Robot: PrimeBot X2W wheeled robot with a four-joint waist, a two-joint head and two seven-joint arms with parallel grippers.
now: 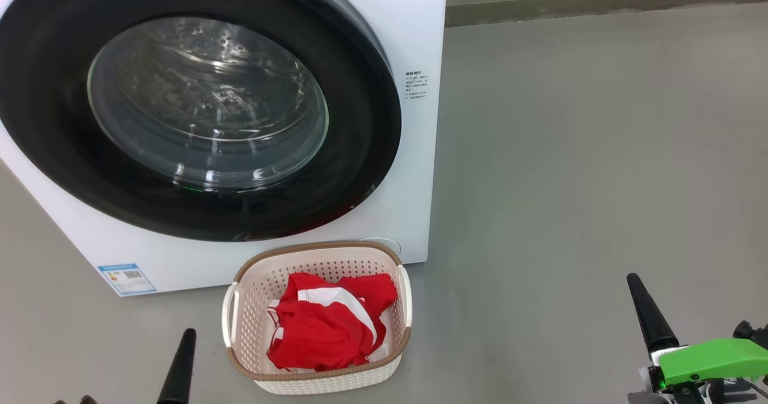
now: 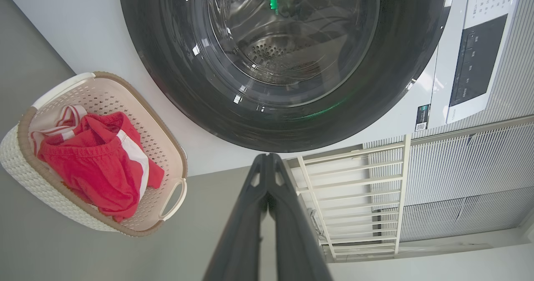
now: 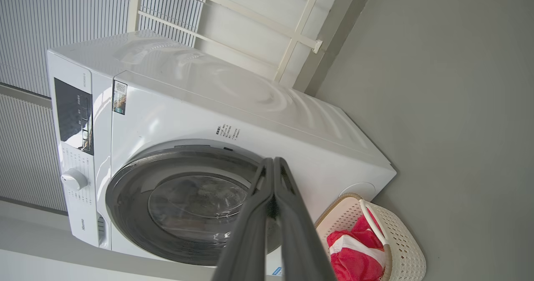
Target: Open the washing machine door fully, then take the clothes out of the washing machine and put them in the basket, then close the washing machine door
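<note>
Both grippers sit lowest in the head view, each with its two dark fingers pressed together into a single point and nothing between them. The left gripper (image 1: 189,333) rises from the bottom edge, left of the basket and apart from it. The right gripper (image 1: 632,279) stands well off to the right over bare floor (image 1: 570,182), with a green housing (image 1: 714,359) behind its fingers. In the left wrist view the left gripper (image 2: 267,156) points at the lower rim of the washing machine door without touching it. In the right wrist view the right gripper (image 3: 273,160) is likewise closed and empty.

The basket (image 1: 318,247) stands on the floor just in front of the washing machine (image 1: 414,152), below the door and toward the machine's right front corner. The clothes (image 1: 324,326) lie bunched inside it, red with white stripes, filling most of its bottom and staying under the brown rim.

The washing machine door (image 1: 372,140) lies closed flat against the machine's front. The perforated steel drum shows through its glass. A blue sticker (image 1: 127,278) sits at the lower left corner of the front.
</note>
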